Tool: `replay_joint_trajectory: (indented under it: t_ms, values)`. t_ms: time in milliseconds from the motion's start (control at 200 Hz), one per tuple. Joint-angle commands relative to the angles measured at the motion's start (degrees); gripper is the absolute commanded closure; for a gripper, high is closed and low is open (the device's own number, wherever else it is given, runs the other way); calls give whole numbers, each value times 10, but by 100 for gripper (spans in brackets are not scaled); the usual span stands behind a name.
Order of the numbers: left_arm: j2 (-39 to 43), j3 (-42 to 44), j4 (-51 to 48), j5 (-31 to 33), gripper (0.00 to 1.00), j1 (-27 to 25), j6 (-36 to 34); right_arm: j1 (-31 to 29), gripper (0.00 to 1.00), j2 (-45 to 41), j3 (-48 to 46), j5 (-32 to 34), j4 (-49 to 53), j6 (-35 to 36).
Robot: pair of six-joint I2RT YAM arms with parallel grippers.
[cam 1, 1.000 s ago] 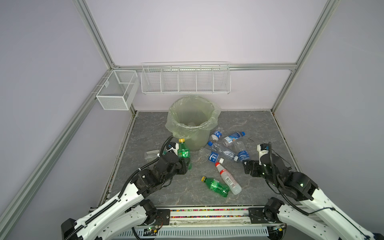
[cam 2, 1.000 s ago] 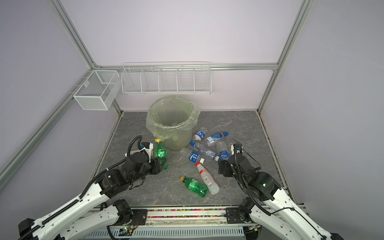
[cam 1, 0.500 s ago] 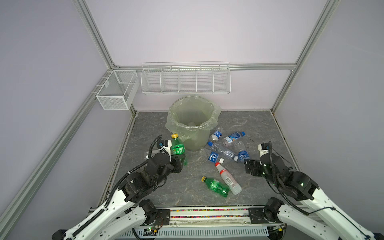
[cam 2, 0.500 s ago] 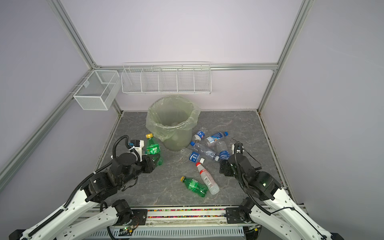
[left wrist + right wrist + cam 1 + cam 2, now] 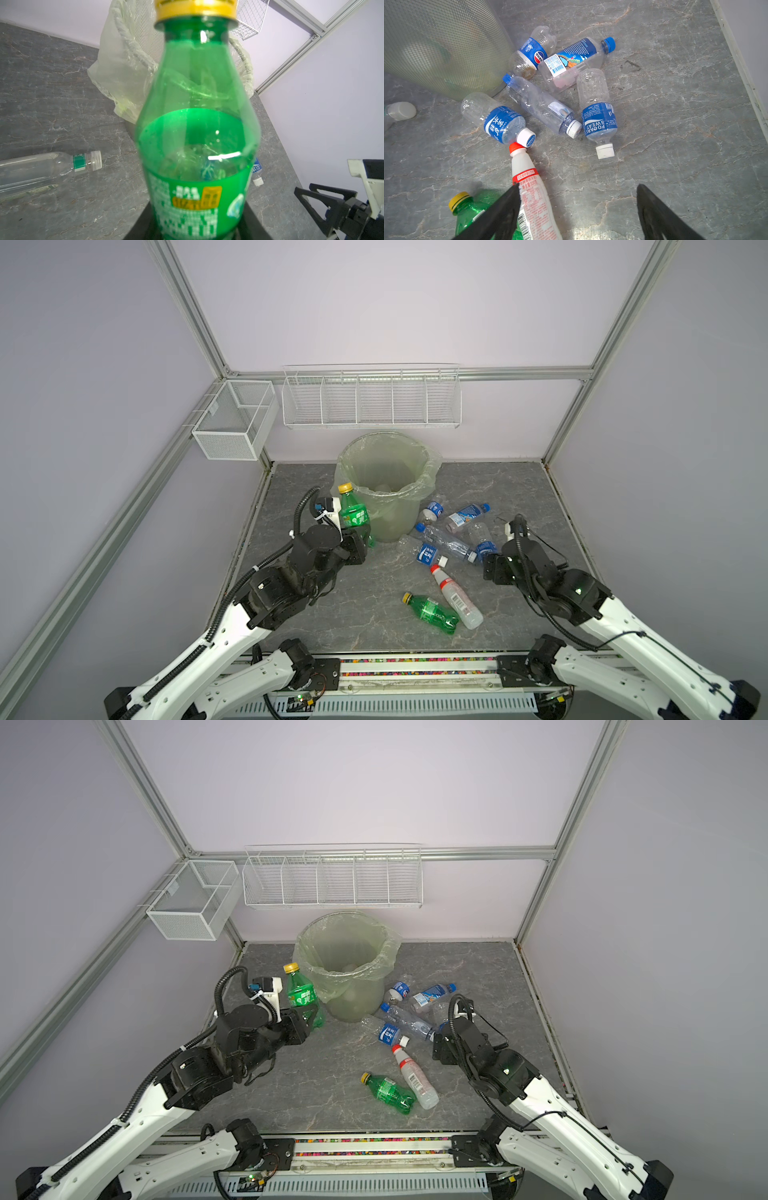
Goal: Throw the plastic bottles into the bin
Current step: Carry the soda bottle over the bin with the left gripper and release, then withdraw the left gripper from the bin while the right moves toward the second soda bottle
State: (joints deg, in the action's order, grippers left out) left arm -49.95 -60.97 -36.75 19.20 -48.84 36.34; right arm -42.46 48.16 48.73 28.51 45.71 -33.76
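Observation:
My left gripper (image 5: 360, 540) (image 5: 197, 225) is shut on a green plastic bottle (image 5: 354, 515) (image 5: 302, 994) (image 5: 197, 124) with a yellow cap. It holds the bottle upright just left of the bin (image 5: 395, 524) (image 5: 358, 1006), with the cap about level with the rim. My right gripper (image 5: 490, 570) (image 5: 578, 186) is open and empty above the floor. It hovers beside a heap of clear blue-labelled bottles (image 5: 449, 540) (image 5: 542, 106). A white red-capped bottle (image 5: 455, 602) (image 5: 533, 193) and a second green bottle (image 5: 432, 612) (image 5: 471, 214) lie nearer the front.
White wire baskets hang on the back wall (image 5: 372, 400) and at the left corner (image 5: 235, 425). A clear bottle with a green label (image 5: 41, 172) lies on the floor left of the bin, hidden by my left arm in both top views. The wall (image 5: 741, 62) runs close on the right.
My left arm has raised the green bottle to beside the bin's rim. The right arm has moved only a little.

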Motion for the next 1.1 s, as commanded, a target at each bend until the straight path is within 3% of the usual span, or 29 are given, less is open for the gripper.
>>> replay_joint_trajectory:
  t_ms: [0,170,230,250,295,325,380,505,685,855,1095]
  values:
    - [-59,-59,15,-14,65,27,-8,1,12,17,13,6,-11,15]
    - [-233,-241,14,-108,63,111,-21,1,12,11,13,-6,-24,19]
    - [-310,-329,1,-153,57,138,-24,0,12,5,13,-7,-23,19]
    - [-339,-363,-17,-166,53,147,-25,1,12,2,13,-9,-22,19]
    - [-400,-440,-64,-190,26,165,-31,0,12,-4,13,-11,-19,17]
    - [-432,-489,-99,-218,1,178,-27,1,12,-9,13,-14,-16,16]
    - [-449,-529,-126,-236,1,185,-37,1,12,-19,13,-25,-13,19]
    - [-407,-484,-64,-241,1,186,-41,0,12,-31,13,-50,-2,34]
    - [-345,-422,-51,-260,1,186,-61,1,12,-35,13,-65,13,50]
    - [-245,-294,41,-312,1,186,-86,0,12,-40,3,-78,4,60]
    - [-184,-226,-13,-270,1,186,-128,1,12,-4,-16,-110,-37,65]
